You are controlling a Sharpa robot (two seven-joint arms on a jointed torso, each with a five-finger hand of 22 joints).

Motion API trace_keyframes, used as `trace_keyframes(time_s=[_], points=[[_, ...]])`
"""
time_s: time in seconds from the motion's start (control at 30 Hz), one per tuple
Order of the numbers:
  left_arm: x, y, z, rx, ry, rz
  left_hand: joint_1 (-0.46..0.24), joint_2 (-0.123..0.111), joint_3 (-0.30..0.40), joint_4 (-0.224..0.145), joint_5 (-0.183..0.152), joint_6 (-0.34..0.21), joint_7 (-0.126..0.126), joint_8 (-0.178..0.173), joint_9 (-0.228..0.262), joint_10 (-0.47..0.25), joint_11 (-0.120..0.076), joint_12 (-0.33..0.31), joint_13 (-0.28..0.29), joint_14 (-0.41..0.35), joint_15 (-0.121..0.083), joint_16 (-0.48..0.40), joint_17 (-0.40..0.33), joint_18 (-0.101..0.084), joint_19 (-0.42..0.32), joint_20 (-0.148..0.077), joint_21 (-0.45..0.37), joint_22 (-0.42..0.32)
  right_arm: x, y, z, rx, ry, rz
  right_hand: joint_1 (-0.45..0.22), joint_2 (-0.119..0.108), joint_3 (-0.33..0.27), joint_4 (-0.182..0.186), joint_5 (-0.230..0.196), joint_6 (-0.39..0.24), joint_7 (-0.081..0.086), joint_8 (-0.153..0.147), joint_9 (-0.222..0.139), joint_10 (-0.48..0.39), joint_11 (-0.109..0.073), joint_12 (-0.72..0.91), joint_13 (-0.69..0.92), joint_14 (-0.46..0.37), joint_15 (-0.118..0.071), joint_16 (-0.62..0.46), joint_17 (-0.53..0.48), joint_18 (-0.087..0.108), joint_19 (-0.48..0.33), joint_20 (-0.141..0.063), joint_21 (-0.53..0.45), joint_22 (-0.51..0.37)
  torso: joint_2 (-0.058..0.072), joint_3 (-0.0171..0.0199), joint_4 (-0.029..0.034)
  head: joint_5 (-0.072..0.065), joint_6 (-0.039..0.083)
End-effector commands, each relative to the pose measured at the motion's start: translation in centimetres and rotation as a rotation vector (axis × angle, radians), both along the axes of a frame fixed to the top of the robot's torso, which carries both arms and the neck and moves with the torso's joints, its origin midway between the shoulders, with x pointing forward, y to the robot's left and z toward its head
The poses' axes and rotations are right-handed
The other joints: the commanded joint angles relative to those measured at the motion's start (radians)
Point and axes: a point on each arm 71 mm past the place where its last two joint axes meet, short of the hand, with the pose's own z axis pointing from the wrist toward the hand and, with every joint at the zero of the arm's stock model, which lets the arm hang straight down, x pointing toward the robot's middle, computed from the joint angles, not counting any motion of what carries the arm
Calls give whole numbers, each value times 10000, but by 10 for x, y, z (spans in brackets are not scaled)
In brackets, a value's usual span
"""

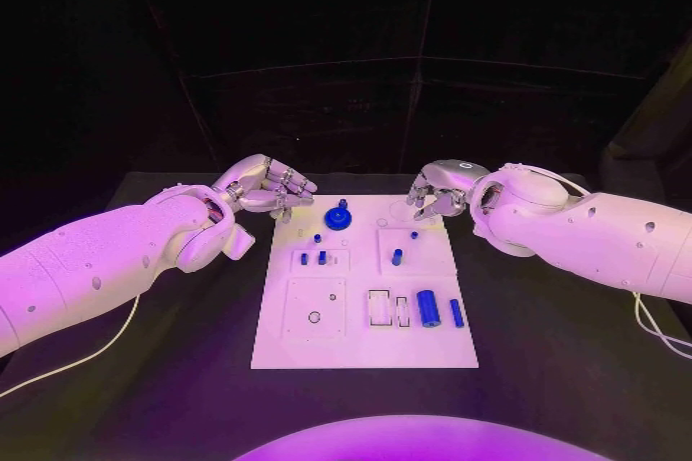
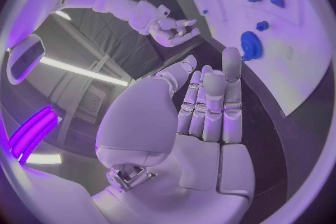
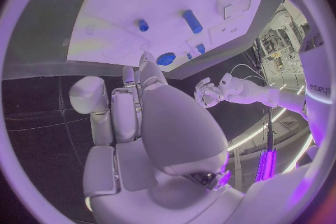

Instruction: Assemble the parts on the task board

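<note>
In the head view, the white task board point(image 1: 364, 336) is lying in the middle of the frame on the black table point(image 1: 577, 381). The left hand point(image 1: 268, 188) is hovering at the board's upper left corner, its fingers point(image 1: 299, 190) loosely bent and apart, gripping nothing; the left wrist view is showing them nearly straight and side by side, touching nothing. The right hand point(image 1: 437, 193) is hanging over the board's upper right corner with its fingers curled downward; whether they are touching the board I cannot tell, and nothing is showing between them.

Among the parts, a blue round knob point(image 1: 339, 216) is standing near the board's top centre between the two hands, small blue pegs point(image 1: 312, 257) are sitting mid-left, and a blue cylinder point(image 1: 428, 307) is lying at lower right.
</note>
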Motion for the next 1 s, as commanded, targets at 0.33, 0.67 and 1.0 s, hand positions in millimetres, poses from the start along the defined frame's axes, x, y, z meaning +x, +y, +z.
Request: trace_keyframes(time_s=[0.33, 0.67, 1.0], points=[[-4, 14, 10, -4142, 1070, 995, 22, 93, 6, -11, 49, 125, -3, 123, -15, -60, 7, 164, 6, -361, 3, -394, -678, 72, -150, 2, -172, -101, -8, 6, -8, -1066, 124, 618, -114, -125, 200, 59, -73, 157, 119, -100, 20, 48, 143, -405, -540, 374, 142, -82, -114, 91, -23, 132, 12, -7, 5, -8, -19, -58, 32], [-3, 18, 9, -4163, 1106, 1204, 102, 100, 24, -76, 52, 127, -1, 144, -19, -66, 4, 205, 6, -430, -6, -463, -774, 75, -185, -6, -221, -130, -10, 8, -16, -904, 585, 630, -128, -96, 372, 67, 51, 229, 175, -149, 13, 133, 184, -573, -789, 374, 155, -65, -119, 85, -4, 159, 32, 23, 5, -8, 9, -109, 30], [-4, 20, 9, -4154, 1129, 1237, 104, 98, 15, -85, 45, 118, 10, 151, -23, -79, 12, 221, 4, -463, -1, -492, -800, 73, -209, -6, -249, -146, -10, 7, -26, -945, 856, 569, -50, -86, 635, 32, 122, 277, 205, -212, 7, 214, 198, -761, -1044, 365, 174, -62, -146, 88, 2, 172, 44, 35, 18, -1, -2, -95, 2]])
